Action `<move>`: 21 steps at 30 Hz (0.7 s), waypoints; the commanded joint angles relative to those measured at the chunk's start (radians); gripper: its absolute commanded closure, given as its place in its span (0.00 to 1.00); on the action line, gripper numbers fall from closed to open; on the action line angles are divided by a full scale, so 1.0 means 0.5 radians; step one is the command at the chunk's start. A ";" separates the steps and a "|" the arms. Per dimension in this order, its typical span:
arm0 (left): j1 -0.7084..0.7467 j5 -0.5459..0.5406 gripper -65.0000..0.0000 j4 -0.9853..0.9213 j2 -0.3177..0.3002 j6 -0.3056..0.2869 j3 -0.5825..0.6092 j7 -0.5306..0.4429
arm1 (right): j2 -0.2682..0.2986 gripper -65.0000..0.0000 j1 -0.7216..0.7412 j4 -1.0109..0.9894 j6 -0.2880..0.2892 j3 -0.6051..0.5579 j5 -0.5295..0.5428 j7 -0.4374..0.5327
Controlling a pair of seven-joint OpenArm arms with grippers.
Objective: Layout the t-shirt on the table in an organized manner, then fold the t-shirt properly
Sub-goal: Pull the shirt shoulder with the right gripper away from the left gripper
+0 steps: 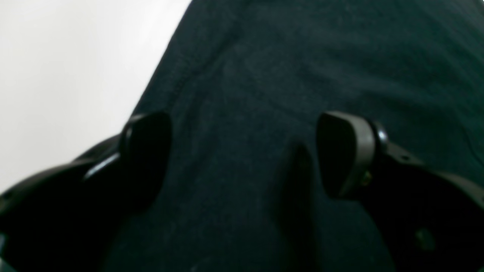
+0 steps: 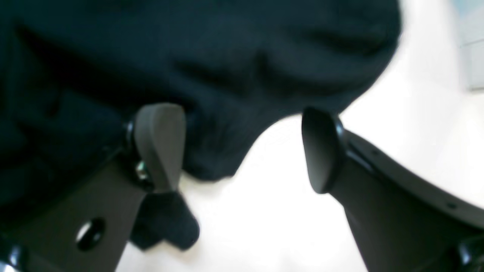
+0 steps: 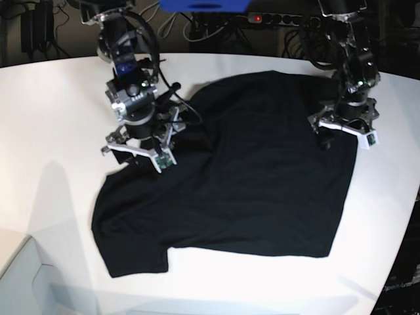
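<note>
The black t-shirt [image 3: 256, 177] lies spread on the white table [image 3: 52, 111], plain side up, with some wrinkles near its left sleeve. My left gripper [image 1: 242, 155] hangs open just above the cloth at the shirt's far right edge, both fingers [image 1: 346, 151] wide apart with only flat fabric [image 1: 264, 75] below. Over the shirt's upper left edge my right gripper [image 2: 242, 151] is open too. A bunched fold of the shirt [image 2: 227, 68] lies ahead of its fingertips [image 2: 160, 143], and bare table [image 2: 264, 211] shows between them. Neither gripper holds anything.
Cables and a power strip [image 3: 275, 20] run behind the table's back edge. The table's curved edge [image 3: 403, 243] falls away at the right. A pale box corner [image 3: 16, 282] sits at the lower left. Bare tabletop surrounds the shirt on the left and in front.
</note>
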 commanded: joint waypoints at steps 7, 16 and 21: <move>-0.011 -0.009 0.10 0.018 -0.013 0.006 -0.004 0.016 | -0.005 0.28 -0.044 0.009 0.004 0.013 0.007 0.049; -0.011 -0.009 0.10 0.015 -0.010 0.006 -0.004 0.007 | 0.001 0.28 -0.087 -0.046 0.004 0.010 0.007 0.061; -0.014 -0.006 0.10 0.012 -0.010 0.006 -0.004 0.004 | 0.004 0.34 -0.080 -0.194 0.004 0.026 -0.002 0.254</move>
